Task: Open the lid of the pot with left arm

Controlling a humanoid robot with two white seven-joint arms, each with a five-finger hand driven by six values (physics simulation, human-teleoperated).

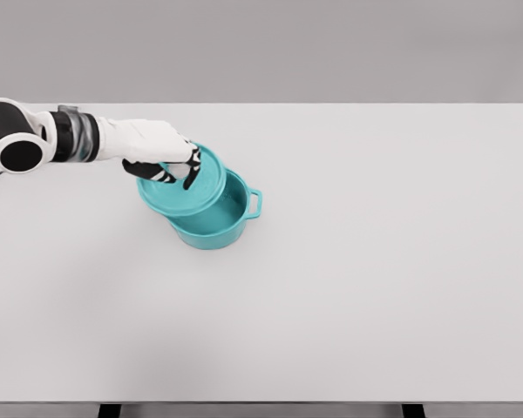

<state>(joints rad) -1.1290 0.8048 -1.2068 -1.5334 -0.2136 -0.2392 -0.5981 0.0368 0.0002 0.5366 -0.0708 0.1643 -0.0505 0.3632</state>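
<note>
Bare white worktop (331, 331) in front; teal pot (216, 218) far left, its interior partly exposed. Lid (181, 185) lifted and shifted left, tilted, likely to clear the rim. Left hand (161, 150) fingers (190, 174) clenched on lid's top.

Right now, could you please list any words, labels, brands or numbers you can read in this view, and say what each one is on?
None: no readable text appears anywhere in this view.
The teal pot and its lid are plain, with no label or brand.
The left hand and its arm show no markings.
The white table bears no writing.
</note>
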